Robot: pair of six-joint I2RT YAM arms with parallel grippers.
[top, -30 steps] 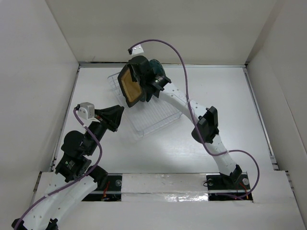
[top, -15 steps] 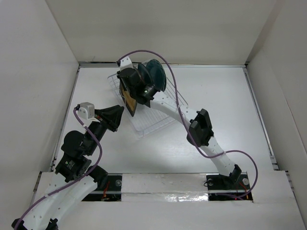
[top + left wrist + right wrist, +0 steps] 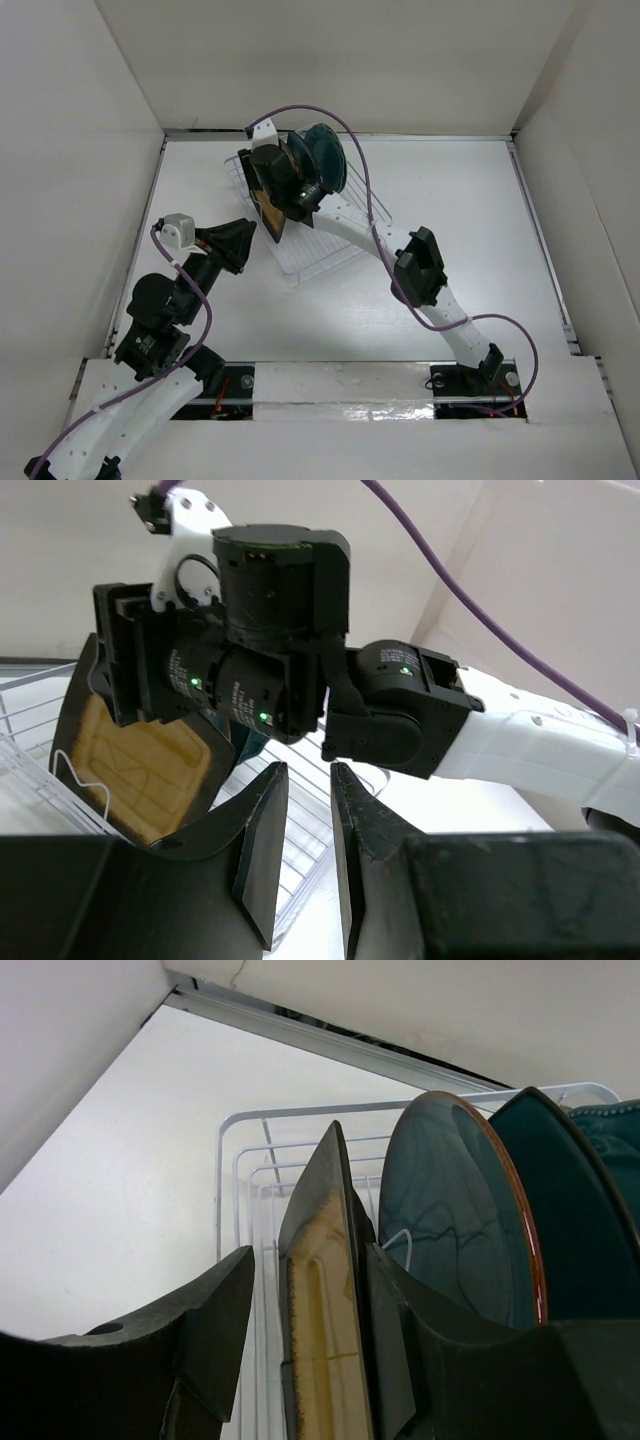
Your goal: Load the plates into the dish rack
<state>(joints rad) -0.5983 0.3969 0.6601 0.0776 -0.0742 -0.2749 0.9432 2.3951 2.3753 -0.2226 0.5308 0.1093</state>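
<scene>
The dish rack [image 3: 335, 238] lies at the far middle of the table; its white ribs show in the right wrist view [image 3: 240, 1160]. The black-rimmed amber square plate [image 3: 266, 207] stands on edge at the rack's left end. My right gripper [image 3: 268, 178] is over it. Its jaws straddle the plate [image 3: 325, 1360], with a gap on the left side, so it is open [image 3: 310, 1260]. Behind it stand a dark teal round plate [image 3: 460, 1220], another teal plate [image 3: 565, 1220] and a scalloped one [image 3: 612, 1130]. My left gripper [image 3: 238, 243] is empty, its jaws a narrow gap apart [image 3: 305, 820], near the rack's front left.
The right arm [image 3: 420, 265] reaches across the rack from the right, and its wrist [image 3: 270, 630] fills the left wrist view above the amber plate [image 3: 140, 770]. White walls enclose the table on the left, back and right.
My right gripper turned the amber plate from tilted and face-up onto its edge and lowered it into the rack's left end. The left arm barely moved.
</scene>
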